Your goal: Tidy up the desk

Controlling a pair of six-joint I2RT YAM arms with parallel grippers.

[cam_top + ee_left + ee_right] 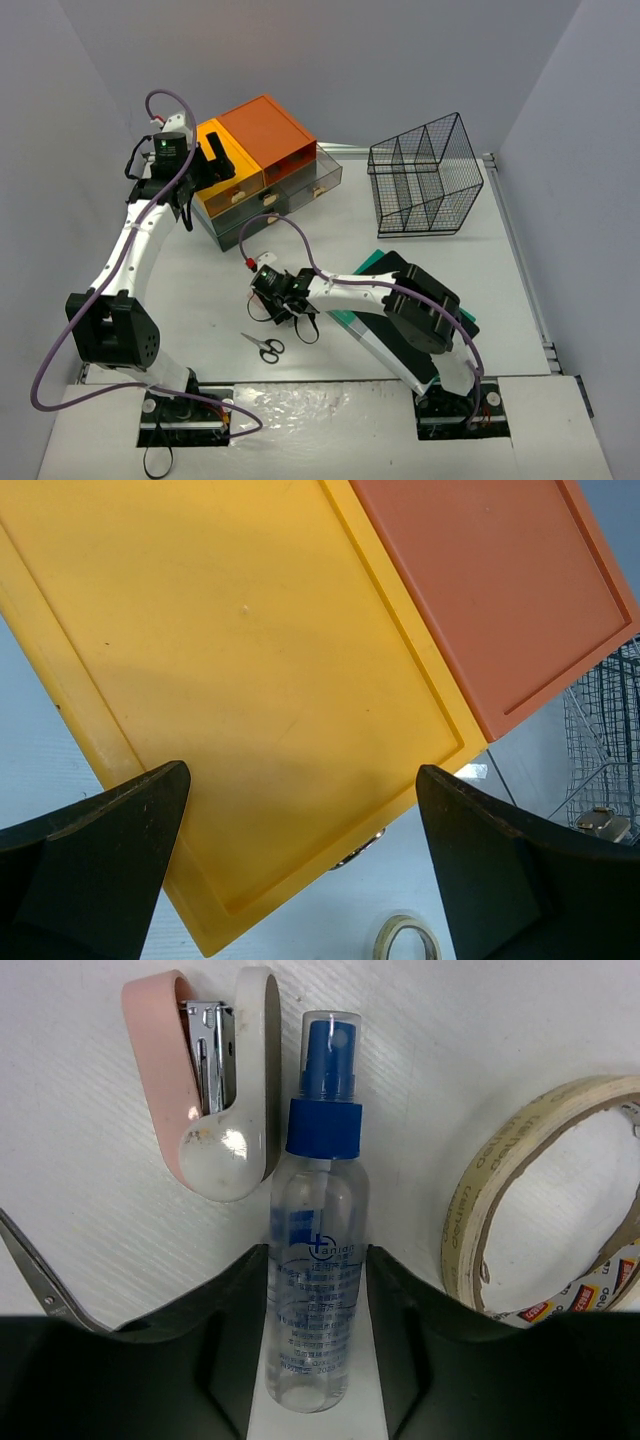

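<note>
R wrist view: the right gripper point(318, 1300) is narrowed round a clear bottle point(320, 1190) w/ a blue spray head, which lies flat on the desk point(100, 1210). The fingers point(240, 1300) appear to sit against both its sides; firmness of hold can't be told. A stapler point(215, 1080) lies just beside the cap end, a roll of tape point(480, 1210) is near on the other side, and scissors point(40, 1290) show at the left edge.

Judgement: the step in hand is pick-up of the bottle. The tidy looks to be at an early stage, as several loose items lie out. The next move calls for a firm squeeze, then a straight lift. Round smooth plastic may roll or slip, and the stapler and tape are close enough to get knocked. Destination prob. basket or drawers, not determinable.

L wrist view: the left gripper point(302, 775) stands wide w/ nothing btwn its fingers, above the yellow top of the drawers point(250, 680). No contact seen.

Overhead view: the desk is white, matte and flat, and takes up most of the frame. Plain grey walls point(60, 120) stand at the back and both sides. The drawers sit back left and a wire basket point(425, 185) back right, well apart. A green flat item point(368, 263) lies under the right arm, type unclear
</note>
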